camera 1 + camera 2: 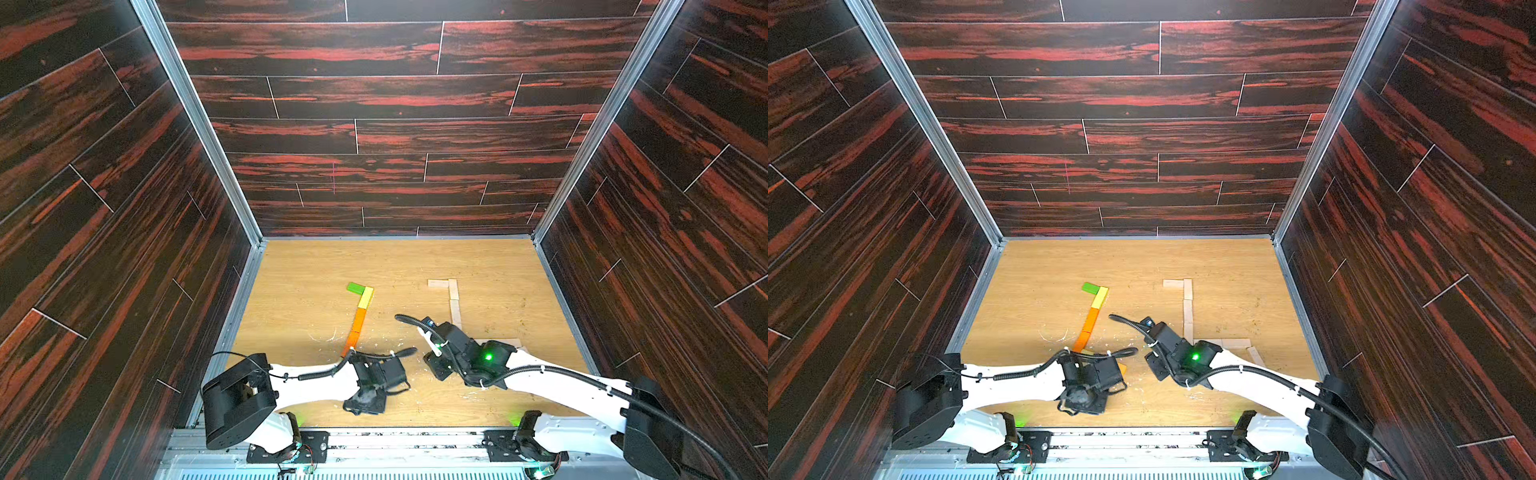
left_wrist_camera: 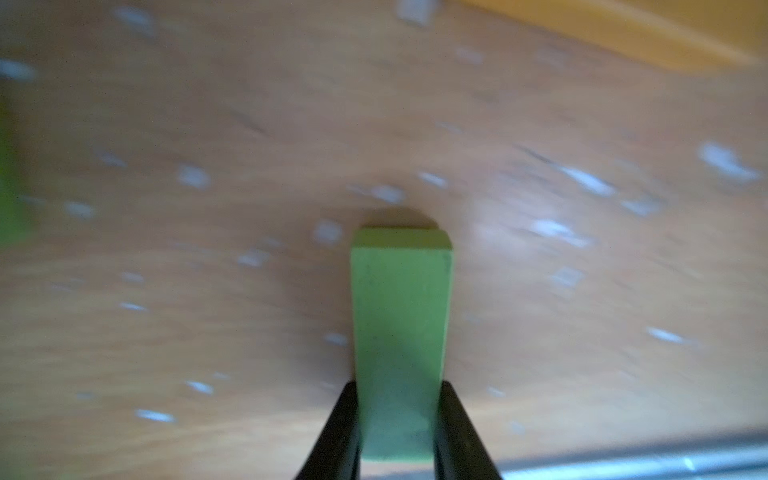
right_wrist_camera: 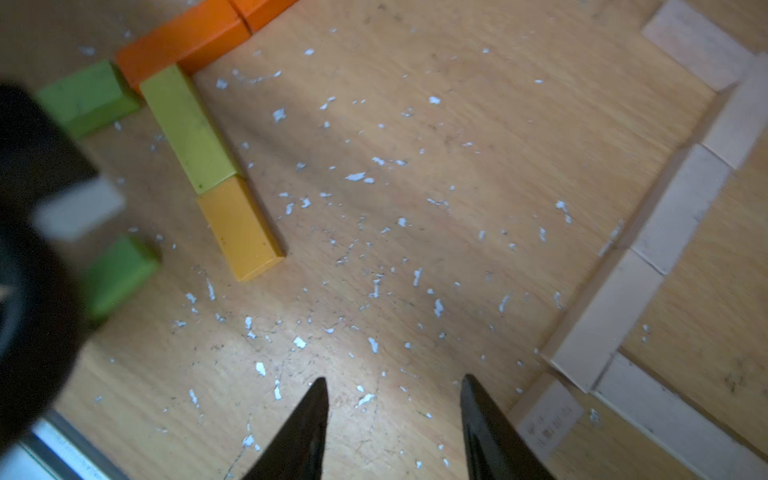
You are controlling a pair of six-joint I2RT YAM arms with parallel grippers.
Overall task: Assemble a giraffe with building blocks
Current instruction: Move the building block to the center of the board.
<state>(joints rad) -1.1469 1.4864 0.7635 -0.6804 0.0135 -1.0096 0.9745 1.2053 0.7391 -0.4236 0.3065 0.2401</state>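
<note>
left claw [image 2: 398,388] gripping green plank [image 2: 401,299] over counter [image 1: 498,266], near, left of centre | right claw [image 3: 395,382] hanging open, empty | care: keeping plank level, setting it square beside yellow-orange plank [image 3: 241,226]

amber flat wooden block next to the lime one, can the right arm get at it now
Probably yes: the right gripper is open and empty, with only flecked tabletop between it and the amber block. The left gripper, shut on a green wooden block, is close by and could crowd it.
</note>
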